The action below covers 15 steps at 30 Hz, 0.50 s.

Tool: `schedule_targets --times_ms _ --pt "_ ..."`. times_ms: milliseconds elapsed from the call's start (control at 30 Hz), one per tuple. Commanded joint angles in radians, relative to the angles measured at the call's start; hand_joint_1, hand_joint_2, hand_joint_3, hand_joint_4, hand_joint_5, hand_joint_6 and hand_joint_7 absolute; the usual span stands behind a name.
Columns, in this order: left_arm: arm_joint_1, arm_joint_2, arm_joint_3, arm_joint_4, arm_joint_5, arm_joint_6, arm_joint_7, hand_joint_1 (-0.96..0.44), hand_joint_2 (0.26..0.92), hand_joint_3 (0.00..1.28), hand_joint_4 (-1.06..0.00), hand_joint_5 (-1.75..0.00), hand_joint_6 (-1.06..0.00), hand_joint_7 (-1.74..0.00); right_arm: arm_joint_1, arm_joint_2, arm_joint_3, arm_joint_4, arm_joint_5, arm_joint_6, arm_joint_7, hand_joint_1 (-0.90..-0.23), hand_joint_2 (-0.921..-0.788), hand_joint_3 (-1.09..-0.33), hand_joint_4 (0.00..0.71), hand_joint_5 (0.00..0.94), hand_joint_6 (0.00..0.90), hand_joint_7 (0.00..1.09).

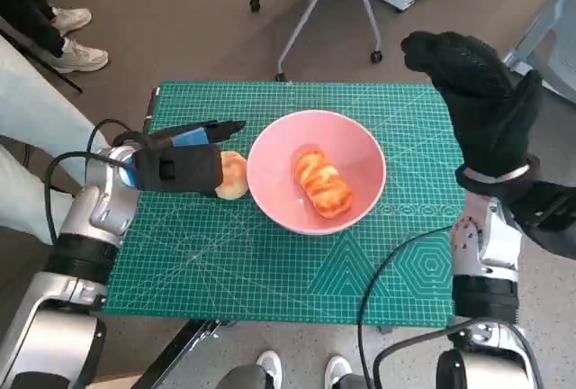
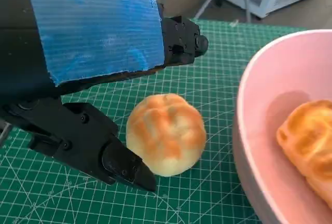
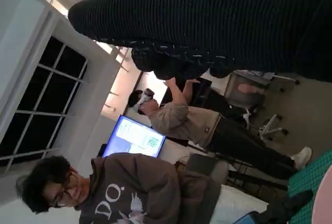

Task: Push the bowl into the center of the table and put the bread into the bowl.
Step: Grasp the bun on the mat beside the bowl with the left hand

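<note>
At the near edge, a person's white shoes (image 1: 297, 369) show just below the green cutting mat (image 1: 270, 263) that covers the surface (image 1: 180, 326), with the robot's two pale forearms rising on either side. On the left, the left hand (image 1: 180, 166) lies low over the mat, its blue-taped back up and its black fingers (image 2: 122, 164) spread apart on either side of a round bread roll (image 1: 232, 176); the left wrist view shows the roll sitting on the mat between them with a gap on the upper finger's side, so this hand holds nothing. The roll lies just beside the left wall of the pink bowl (image 1: 270, 150), which stands near the middle of the mat. Inside the bowl rests a second, longer piece of bread (image 1: 322, 185), golden and glazed. On the right, the right hand (image 1: 481, 105) in its black glove is raised well above the far right corner of the surface, fingers loosely extended and holding nothing. Farther off, a chair base with castors (image 1: 315, 11) stands on the floor, and a person's legs and sneakers (image 1: 63, 42) show at the far left.
</note>
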Motion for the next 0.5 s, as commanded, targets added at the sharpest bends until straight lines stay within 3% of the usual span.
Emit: schedule_targets --times_ms 33,333,433,500 --pt "-0.033 -0.035 -0.025 0.071 0.024 -0.013 0.038 -0.22 0.755 0.00 0.00 0.00 -0.09 -0.01 0.008 0.000 0.004 0.011 -0.003 0.001 0.009 -0.675 -0.921 -0.645 0.167 0.002 0.005 0.52" --pt "-0.058 -0.087 -0.064 0.202 0.062 -0.036 0.133 -0.11 0.785 0.01 -0.10 -0.03 -0.18 -0.04 0.011 0.002 0.009 0.004 -0.001 0.001 0.008 -0.677 -0.921 -0.647 0.165 0.001 0.003 0.52" --pt "-0.066 -0.102 -0.077 0.240 0.077 -0.037 0.169 -0.09 0.801 0.02 -0.17 -0.03 -0.25 -0.05 0.011 0.000 0.008 0.004 0.001 0.001 0.009 -0.677 -0.921 -0.647 0.166 0.001 0.003 0.52" --pt "-0.070 -0.109 -0.081 0.258 0.082 -0.036 0.187 -0.07 0.816 0.02 -0.25 -0.03 -0.35 -0.08 0.011 -0.002 0.007 0.004 0.003 0.002 0.011 -0.678 -0.921 -0.646 0.166 0.001 0.004 0.52"
